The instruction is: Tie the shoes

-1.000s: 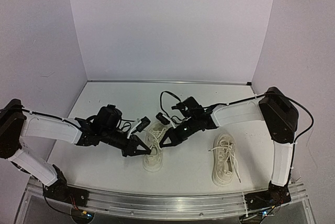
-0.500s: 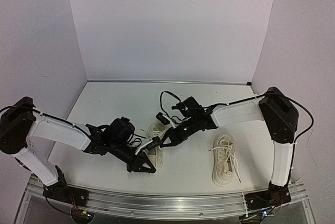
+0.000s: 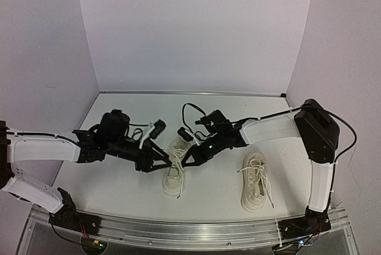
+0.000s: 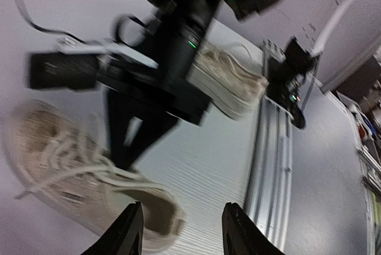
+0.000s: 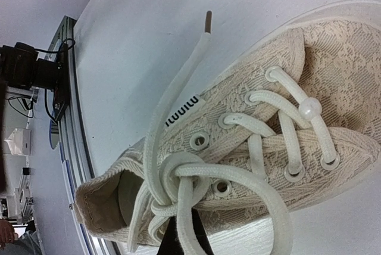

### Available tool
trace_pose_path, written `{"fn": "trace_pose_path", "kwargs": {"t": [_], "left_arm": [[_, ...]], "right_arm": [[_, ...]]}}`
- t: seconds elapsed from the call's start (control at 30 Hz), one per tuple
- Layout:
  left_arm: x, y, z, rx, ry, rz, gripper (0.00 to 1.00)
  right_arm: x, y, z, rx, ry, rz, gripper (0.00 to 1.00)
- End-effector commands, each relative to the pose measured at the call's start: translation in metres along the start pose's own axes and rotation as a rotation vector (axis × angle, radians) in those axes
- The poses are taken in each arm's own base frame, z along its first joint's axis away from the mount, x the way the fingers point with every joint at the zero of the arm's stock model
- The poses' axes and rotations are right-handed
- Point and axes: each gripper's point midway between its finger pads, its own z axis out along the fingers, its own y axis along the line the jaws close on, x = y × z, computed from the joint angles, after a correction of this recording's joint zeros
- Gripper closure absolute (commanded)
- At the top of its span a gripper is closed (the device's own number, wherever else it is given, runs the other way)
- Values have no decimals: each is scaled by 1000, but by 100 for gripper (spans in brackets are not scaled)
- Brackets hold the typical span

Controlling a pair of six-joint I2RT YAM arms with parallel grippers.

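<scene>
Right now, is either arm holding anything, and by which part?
The right fingers are shut on a white lace of the shoe, pinching one strand beside where the laces cross, near the top eyelets. The left fingers are open, holding nothing.

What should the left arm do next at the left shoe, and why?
Probably bring the left gripper onto the free lace end lying beside the shoe, then close. Its fingers are open and empty. The right gripper is shut, seemingly pinching the lace just below the loose knot, so the other end needs a hold before tightening.
</scene>
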Motion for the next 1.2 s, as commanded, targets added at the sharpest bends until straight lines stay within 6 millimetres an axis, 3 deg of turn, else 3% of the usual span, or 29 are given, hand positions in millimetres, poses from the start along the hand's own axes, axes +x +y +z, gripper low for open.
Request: {"fn": "trace_pose_path", "kwargs": {"t": [0.0,0.23,0.47,0.8,0.9,1.07,1.17], "left_arm": [[-44,42,-23,-183,-146,-1,52],[-47,64,5,-174,-89,-5,52],[-49,72,26,-131,-74,-9,51],[-35,80,45,-84,-47,-47,53],[-33,83,49,-83,-47,-55,60],[-36,87,46,-114,-72,-51,95],[-39,91,42,-141,-88,-52,100]], "right_arm": [[-22,11,-14,32,-79,-71,100],[-27,17,-22,32,-115,-80,100],[-32,22,-25,15,-135,-96,100],[-32,22,-24,11,-133,-93,100],[-32,23,-25,9,-133,-90,100],[-27,22,-25,11,-125,-79,100],[-23,21,-25,13,-119,-67,100]]}}
